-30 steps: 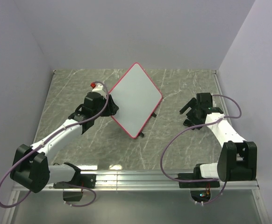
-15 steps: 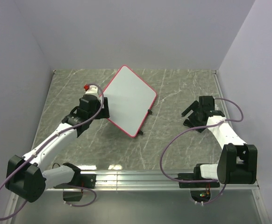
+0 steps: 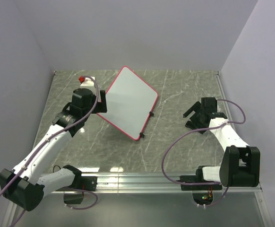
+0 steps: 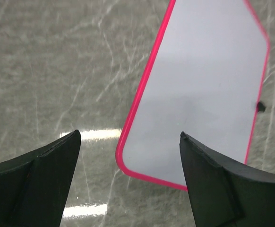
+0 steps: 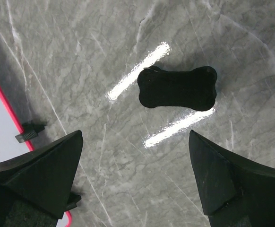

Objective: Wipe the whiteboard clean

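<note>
We note that the left gripper point(image 4: 129, 136) has let go of the rectangular white whiteboard with the pink-red rim point(image 3: 128, 104) and has drawn back toward the left rear. A second ago it sat at the board's left edge. Its jaws now stand wide with nothing between them. The board's near rounded corner lies just ahead of them in the left wrist view.

The whiteboard has shifted left and now rests on the grey marbled worktop point(image 3: 175, 142), left of centre, turned corner-on. Both of its small black clip feet point(image 3: 152, 114) point toward the right arm. Its white face shows no marks that we can make out.

The right gripper point(image 5: 135, 135) has not moved. It hovers wide and empty above a dark bone-shaped block point(image 5: 177, 88), clear of the board.

We judge that repositioning of the board is complete. If the block is the eraser, wiping has not begun.
</note>
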Available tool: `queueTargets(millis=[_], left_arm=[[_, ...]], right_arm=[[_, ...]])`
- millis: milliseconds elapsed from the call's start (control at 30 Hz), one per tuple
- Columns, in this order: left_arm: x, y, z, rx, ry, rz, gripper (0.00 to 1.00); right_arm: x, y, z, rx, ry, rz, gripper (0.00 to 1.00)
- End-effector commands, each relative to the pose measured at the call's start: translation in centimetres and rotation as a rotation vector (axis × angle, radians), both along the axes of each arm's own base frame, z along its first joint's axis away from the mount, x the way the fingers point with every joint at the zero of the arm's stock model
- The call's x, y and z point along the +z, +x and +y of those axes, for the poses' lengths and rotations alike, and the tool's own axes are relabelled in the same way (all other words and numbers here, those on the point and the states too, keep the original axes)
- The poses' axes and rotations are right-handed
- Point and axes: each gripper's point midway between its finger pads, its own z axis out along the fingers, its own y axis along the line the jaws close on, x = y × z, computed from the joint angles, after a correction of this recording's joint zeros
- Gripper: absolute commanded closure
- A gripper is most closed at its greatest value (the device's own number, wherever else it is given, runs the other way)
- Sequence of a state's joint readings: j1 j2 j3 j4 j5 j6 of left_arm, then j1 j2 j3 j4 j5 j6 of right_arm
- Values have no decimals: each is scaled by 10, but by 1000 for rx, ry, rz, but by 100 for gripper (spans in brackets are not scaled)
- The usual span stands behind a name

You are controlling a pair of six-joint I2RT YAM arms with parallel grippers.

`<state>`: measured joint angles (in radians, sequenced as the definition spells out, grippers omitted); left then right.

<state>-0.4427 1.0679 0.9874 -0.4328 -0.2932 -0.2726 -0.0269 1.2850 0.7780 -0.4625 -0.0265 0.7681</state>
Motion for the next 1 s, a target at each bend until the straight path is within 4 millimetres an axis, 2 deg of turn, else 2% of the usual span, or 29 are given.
queueTargets(millis=[0, 100, 200, 267, 300, 333, 400, 433, 500, 533, 600, 633, 767, 833, 967], left_arm=[[54, 3, 6, 12, -5, -114, 9], [73, 4, 6, 14, -14, -141, 9], [100, 4, 6, 14, -46, -198, 7], [120, 3, 5, 16, -76, -248, 5], [130, 4, 5, 21, -96, -281, 3], [138, 4, 5, 29, -119, -300, 1], [144, 7, 4, 43, -156, -320, 0], [145, 10, 0, 51, -188, -307, 1], [145, 12, -5, 48, -221, -289, 0], [146, 13, -13, 26, -256, -284, 1], [151, 14, -17, 16, -287, -297, 1], [155, 16, -17, 25, -309, -314, 0], [168, 20, -11, 65, -340, -386, 0], [165, 23, -8, 90, -340, -400, 1], [166, 33, 5, 174, -336, -455, 1]], right_arm=[[16, 11, -2, -6, 6, -72, 0], [25, 14, 0, -2, 13, -99, 0], [56, 24, 9, 49, 28, -194, 2], [101, 35, 21, 120, 28, -313, 2], [118, 37, 34, 171, 33, -359, 2], [154, 41, 41, 210, 41, -454, 1], [190, 43, 52, 257, 72, -562, 1], [221, 42, 60, 297, 95, -642, 1], [250, 40, 65, 325, 105, -701, 0], [273, 35, 69, 357, 104, -739, 0], [292, 30, 73, 385, 101, -767, 1], [307, 26, 74, 397, 99, -800, 0], [331, 12, 82, 403, 153, -868, 0], [337, 6, 85, 399, 194, -899, 0], [334, -1, 88, 416, 206, -920, 0]])
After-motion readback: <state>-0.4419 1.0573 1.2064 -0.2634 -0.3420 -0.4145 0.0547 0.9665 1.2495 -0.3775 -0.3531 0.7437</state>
